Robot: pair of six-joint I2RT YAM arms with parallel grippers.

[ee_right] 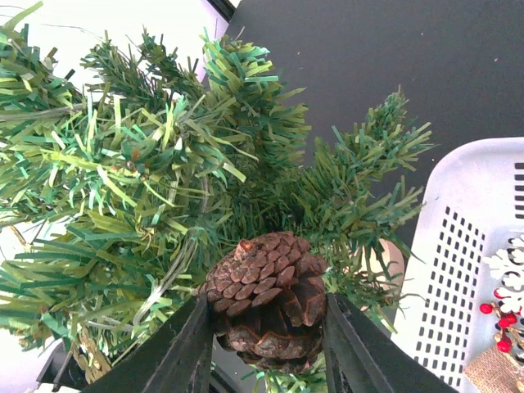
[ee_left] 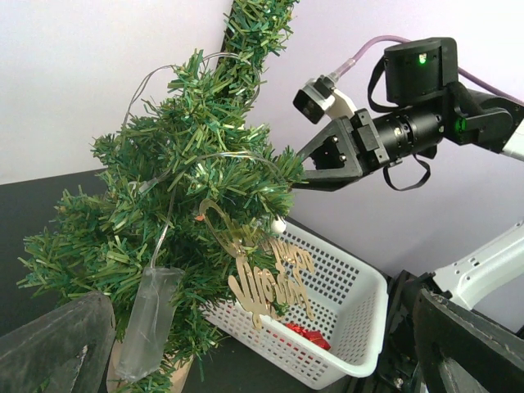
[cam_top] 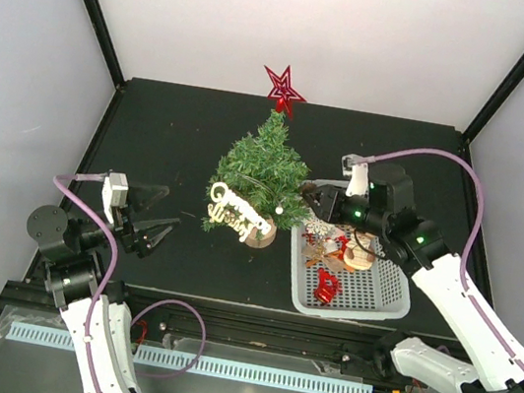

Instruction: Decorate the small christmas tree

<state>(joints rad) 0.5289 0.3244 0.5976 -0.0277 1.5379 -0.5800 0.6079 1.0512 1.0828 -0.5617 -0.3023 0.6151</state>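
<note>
1. Jaws of the left end effector [cam_top: 146,220] stand wide apart with nothing between them. It hovers over the tabletop [cam_top: 172,133], well apart from the tree and on its left.
2. Basket [cam_top: 379,290]: one, white, on the right, just beside the tree's foot. It holds several trinkets. A red one [cam_top: 327,288] is plain to see, but the rest overlap too much to count.
3. Tree [cam_top: 264,169]: one, at mid-tabletop, upright on its wooden base [cam_top: 259,236], with its long axis vertical.
4. Right end effector [cam_top: 313,201]: clamped on one cone [ee_right: 266,299], a finger on each side of it.
   - The tree lies straight ahead of the fingers, to the left of this arm.
   - The cone is already touching the mid-height branches on the tree's right flank.
   - The right arm is by far the nearer.
   - By my reading, the coming move turns on this. The cone must stay in among the needles as the fingers part.
5. Trimmings on the tree, counted:
   - one gold script sign [cam_top: 236,212] on the near side
   - one clear battery box [ee_left: 150,323] hung low
   - one red star [cam_top: 284,88] at the tip, farthest of all
</note>
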